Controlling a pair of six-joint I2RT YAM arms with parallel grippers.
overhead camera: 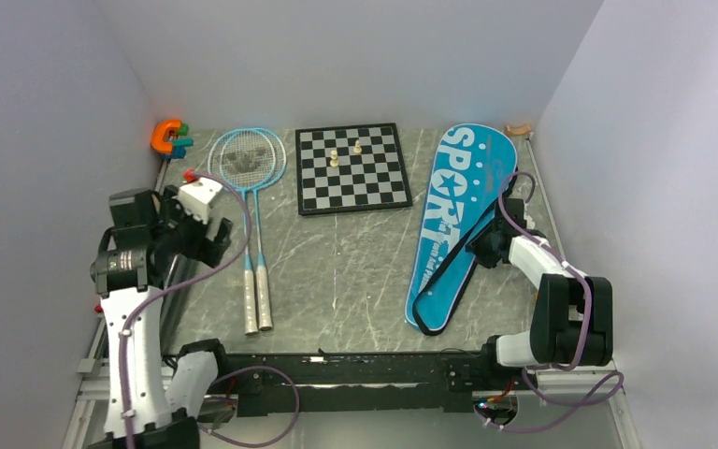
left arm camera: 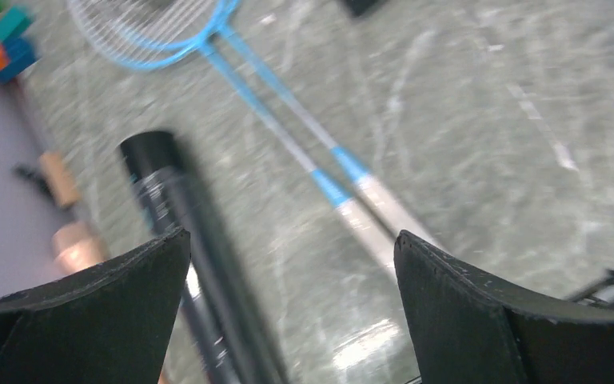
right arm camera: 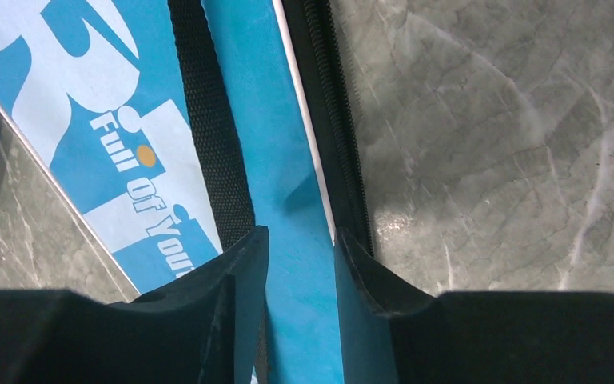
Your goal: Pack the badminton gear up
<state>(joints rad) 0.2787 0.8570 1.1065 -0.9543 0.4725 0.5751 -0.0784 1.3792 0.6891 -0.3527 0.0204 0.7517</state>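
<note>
Tube (left arm camera: 177, 216), glossy black, lies by spread left jaws; right jaws straddle blue bag (right arm camera: 296, 160) (grip unclear).

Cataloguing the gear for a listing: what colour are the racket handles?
The racket handles are white; the top external view shows them best.

Laboratory robot test cell.
Plain pale walls (overhead camera: 355, 56) close off the grey stone-patterned table (overhead camera: 355, 271) on its far, left and right sides; a black mounting beam (overhead camera: 355, 369) along the table's near edge carries the cabled left arm (overhead camera: 136, 318) and right arm (overhead camera: 561, 318).
</note>
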